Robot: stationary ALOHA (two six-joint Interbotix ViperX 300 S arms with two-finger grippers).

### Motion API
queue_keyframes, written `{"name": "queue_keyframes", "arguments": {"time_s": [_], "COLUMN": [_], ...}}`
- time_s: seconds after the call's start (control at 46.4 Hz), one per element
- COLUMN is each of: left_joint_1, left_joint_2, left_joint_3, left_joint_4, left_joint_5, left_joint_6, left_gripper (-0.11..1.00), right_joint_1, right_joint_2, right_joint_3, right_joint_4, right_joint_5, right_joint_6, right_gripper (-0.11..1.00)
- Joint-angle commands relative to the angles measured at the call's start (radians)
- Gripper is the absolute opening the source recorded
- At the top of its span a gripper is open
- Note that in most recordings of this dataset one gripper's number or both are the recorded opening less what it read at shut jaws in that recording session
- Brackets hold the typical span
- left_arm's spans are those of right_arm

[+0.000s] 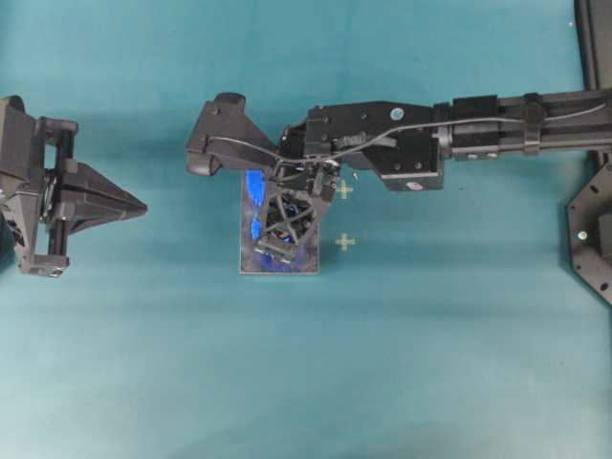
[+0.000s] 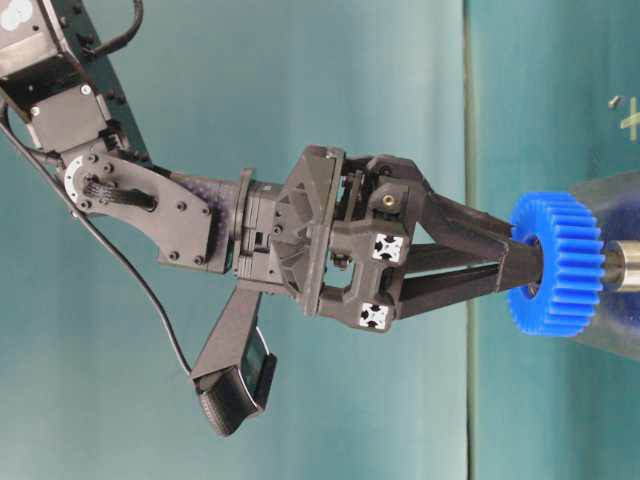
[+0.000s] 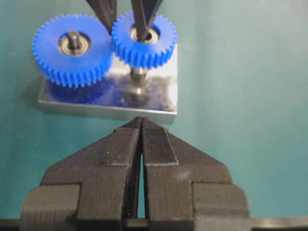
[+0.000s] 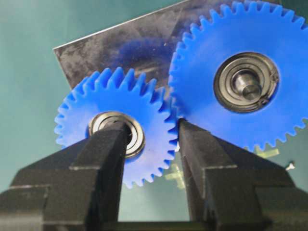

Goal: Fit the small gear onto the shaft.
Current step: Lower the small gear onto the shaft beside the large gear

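The right gripper (image 4: 151, 159) holds the small gear (image 4: 147, 118): one finger (image 4: 103, 159) sits in the silver hub at the middle of the gear, and the other finger (image 4: 199, 154) presses on the toothed rim from outside, so the jaws are closed on one side of the gear. In the left wrist view the small gear (image 3: 144, 41) is over the shaft (image 3: 138, 76), and part of the silver peg shows under it, between the gear and the grey plate (image 3: 108, 98); the gear is therefore higher than the plate and not down on it. In the table-level view, which is turned on its side, the gear (image 2: 560, 262) is at the tips of the right gripper (image 2: 515, 262) and the silver shaft (image 2: 622, 265) comes out on the far side of it. The larger blue gear (image 3: 73, 48) sits on its own peg on the same plate, just beside the small gear, and in the right wrist view their teeth come together beside the outer finger. The plate (image 1: 251, 263) lies on the teal bench (image 1: 430, 363), mostly hidden under the right arm in the overhead view. The left gripper (image 3: 141, 139) is near the plate but apart from it, pointing towards it, with its jaws closed together and nothing between them.
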State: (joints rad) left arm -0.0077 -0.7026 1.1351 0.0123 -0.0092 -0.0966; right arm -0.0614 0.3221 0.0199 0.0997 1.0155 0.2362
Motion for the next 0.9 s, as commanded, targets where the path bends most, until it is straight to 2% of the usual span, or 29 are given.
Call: {"name": "queue_keyframes", "arguments": {"time_s": [0.0, 0.194, 0.237, 0.323, 0.388, 0.711, 0.797, 0.883], "left_joint_1": [0.002, 0.002, 0.002, 0.002, 0.002, 0.002, 0.002, 0.002], "left_joint_2": [-0.003, -0.003, -0.003, -0.005, -0.005, -0.003, -0.005, -0.003], "left_joint_3": [-0.011, -0.012, -0.012, -0.014, -0.014, -0.015, -0.017, -0.015], "left_joint_4": [0.002, 0.002, 0.002, 0.002, 0.002, 0.002, 0.002, 0.002], "left_joint_5": [-0.009, -0.009, -0.009, -0.009, -0.009, -0.009, -0.009, -0.009], "left_joint_6": [0.002, 0.002, 0.002, 0.002, 0.002, -0.002, -0.003, -0.003], "left_gripper": [0.0, 0.0, 0.0, 0.0, 0.0, 0.0, 0.0, 0.0], "right_joint_1": [0.003, 0.003, 0.003, 0.003, 0.003, 0.002, 0.002, -0.002], "right_joint_2": [-0.009, -0.015, -0.017, -0.025, -0.028, -0.049, -0.08, -0.104], "right_joint_3": [-0.011, -0.011, -0.011, -0.012, -0.012, -0.02, -0.017, -0.015], "right_joint_4": [0.003, 0.003, 0.003, 0.003, 0.002, 0.0, -0.002, -0.003], "right_joint_5": [0.006, 0.032, 0.034, 0.034, 0.034, 0.058, 0.06, 0.057], "right_joint_6": [-0.006, 0.003, 0.003, 0.005, 0.005, 0.003, 0.003, 0.002], "right_gripper": [0.36, 0.36, 0.4, 0.56, 0.61, 0.59, 0.56, 0.48]}}
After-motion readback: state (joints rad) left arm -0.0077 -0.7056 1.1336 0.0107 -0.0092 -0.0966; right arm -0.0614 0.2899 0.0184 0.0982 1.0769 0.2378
